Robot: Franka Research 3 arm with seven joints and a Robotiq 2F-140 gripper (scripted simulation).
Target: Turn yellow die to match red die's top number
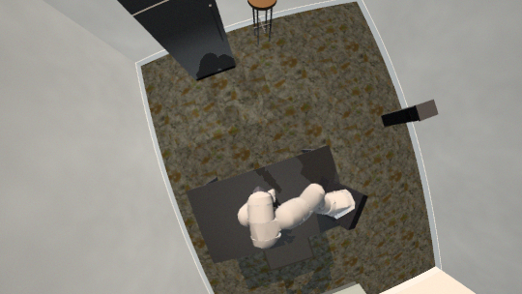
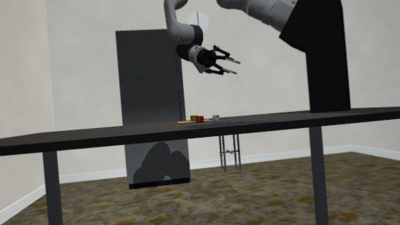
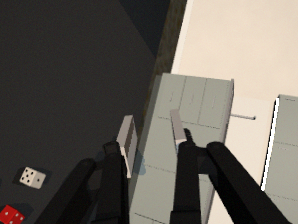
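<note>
The yellow die (image 2: 192,118) and the red die (image 2: 199,118) sit side by side on a thin tan mat (image 2: 184,121) on the far part of the dark table (image 2: 111,131). A white die (image 2: 215,118) stands just right of them. My gripper (image 2: 237,67) (image 3: 153,124) hangs high above the table, well above the dice, pointing sideways. Its fingers stand a little apart with nothing between them. In the wrist view the white die (image 3: 31,177) and the red die (image 3: 11,216) show at the lower left; the yellow die is out of that view. The pips on the white and red dice show clearly there.
A tall dark cabinet (image 2: 152,92) (image 1: 188,34) stands behind the table. A stool (image 2: 230,152) (image 1: 262,4) stands beyond the table's far edge. The robot's black pedestal (image 2: 326,55) stands on the table's right part.
</note>
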